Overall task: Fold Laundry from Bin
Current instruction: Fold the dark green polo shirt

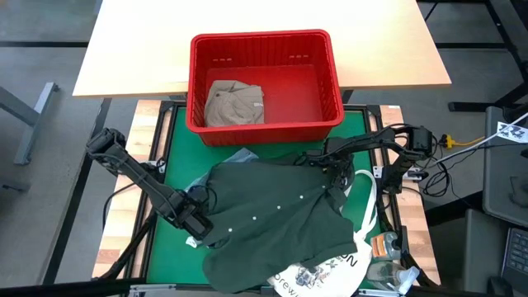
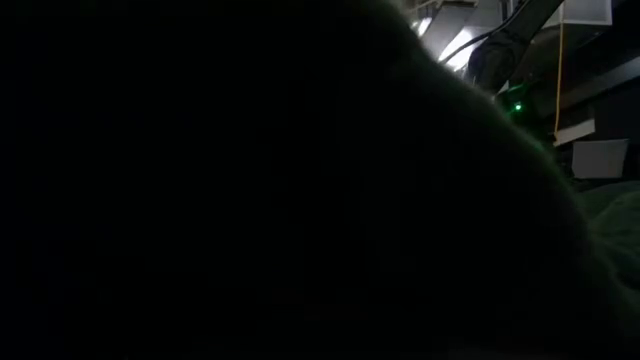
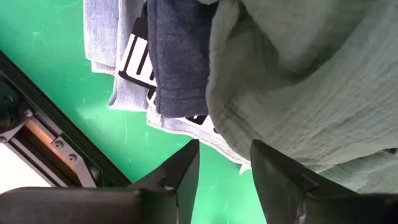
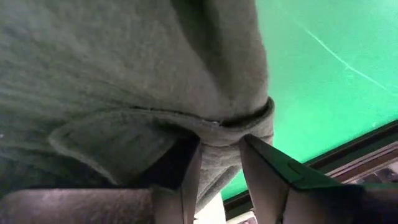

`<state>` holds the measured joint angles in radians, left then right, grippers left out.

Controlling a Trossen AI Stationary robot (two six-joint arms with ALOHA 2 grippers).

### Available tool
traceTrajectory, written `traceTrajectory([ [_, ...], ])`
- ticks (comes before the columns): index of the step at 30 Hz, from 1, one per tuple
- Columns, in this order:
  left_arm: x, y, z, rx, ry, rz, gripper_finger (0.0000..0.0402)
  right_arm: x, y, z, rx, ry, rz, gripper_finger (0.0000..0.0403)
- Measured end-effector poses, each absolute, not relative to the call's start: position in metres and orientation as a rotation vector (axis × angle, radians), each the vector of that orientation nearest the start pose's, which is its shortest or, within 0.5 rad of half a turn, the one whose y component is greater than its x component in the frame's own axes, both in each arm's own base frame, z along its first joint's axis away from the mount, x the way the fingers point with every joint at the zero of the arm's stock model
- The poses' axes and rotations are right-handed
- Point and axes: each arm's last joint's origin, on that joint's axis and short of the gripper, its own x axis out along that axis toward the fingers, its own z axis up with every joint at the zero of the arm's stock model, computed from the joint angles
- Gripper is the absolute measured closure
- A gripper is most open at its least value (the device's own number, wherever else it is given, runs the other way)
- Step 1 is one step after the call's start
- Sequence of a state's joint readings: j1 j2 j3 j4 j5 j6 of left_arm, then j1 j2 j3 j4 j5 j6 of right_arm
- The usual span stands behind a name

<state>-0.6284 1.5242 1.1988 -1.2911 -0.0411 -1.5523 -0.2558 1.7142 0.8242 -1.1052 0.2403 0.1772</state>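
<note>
Two grippers on dark green garment (image 1: pixel 272 219), frame centre. Left gripper (image 3: pixel 224 171): fingers parted, nothing held, at hem. Right gripper (image 4: pixel 217 168): clamped on collar fold. Khaki garment (image 1: pixel 233 103) in bin (image 1: pixel 264 132), frame top. Risk: one-sided hold drags garment askew; tote bag (image 1: pixel 330 268) snags.

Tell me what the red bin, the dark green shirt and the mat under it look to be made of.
Red bin: likely moulded plastic, smooth and slightly glossy, with slotted walls. Dark green shirt: soft woven cloth, probably cotton, matte and crinkled, with small pale buttons. Green mat: smooth, flat surface with fine scuffs; material unclear.
</note>
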Motion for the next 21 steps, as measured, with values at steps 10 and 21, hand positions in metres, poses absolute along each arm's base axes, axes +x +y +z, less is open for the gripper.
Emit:
traceTrajectory([
  [10,0.203,-0.154,0.249,-0.636,1.442,0.732,0.0274,0.203,-0.061,0.152,0.12,2.009,-0.535,0.0285],
  [21,0.204,-0.162,0.249,-0.662,1.421,0.672,0.0292,0.182,-0.055,0.197,0.185,1.816,-0.609,0.0285],
])
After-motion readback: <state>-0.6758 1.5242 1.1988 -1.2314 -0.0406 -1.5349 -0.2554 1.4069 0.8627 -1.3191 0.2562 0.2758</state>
